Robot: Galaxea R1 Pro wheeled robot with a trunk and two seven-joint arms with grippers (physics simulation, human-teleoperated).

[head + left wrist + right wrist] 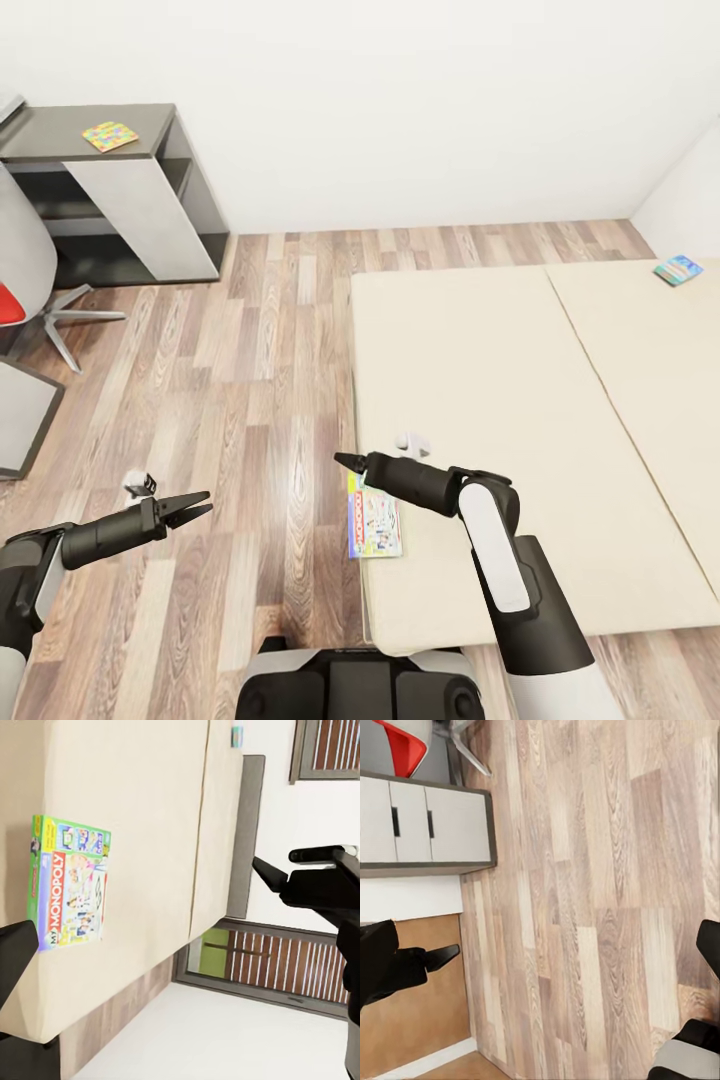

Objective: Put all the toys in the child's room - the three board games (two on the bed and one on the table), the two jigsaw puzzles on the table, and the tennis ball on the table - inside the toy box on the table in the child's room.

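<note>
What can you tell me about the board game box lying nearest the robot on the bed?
The board game box is a thin, flat Monopoly box with a green border, a red-and-white logo band and cartoon artwork on the lid. It looks like printed cardboard, closed. It lies flat, face up, at the edge of the cream mattress, just below the right gripper, which is not touching it.

Cream bed (pixel 480 400) on streaked brown wood-plank floor (pixel 250 400). Green, red and white board game (pixel 373 520). Yellow, pink, blue and green jigsaw puzzle (pixel 110 135) on dark grey worktop (pixel 60 135). Red chair (pixel 8 303).
</note>
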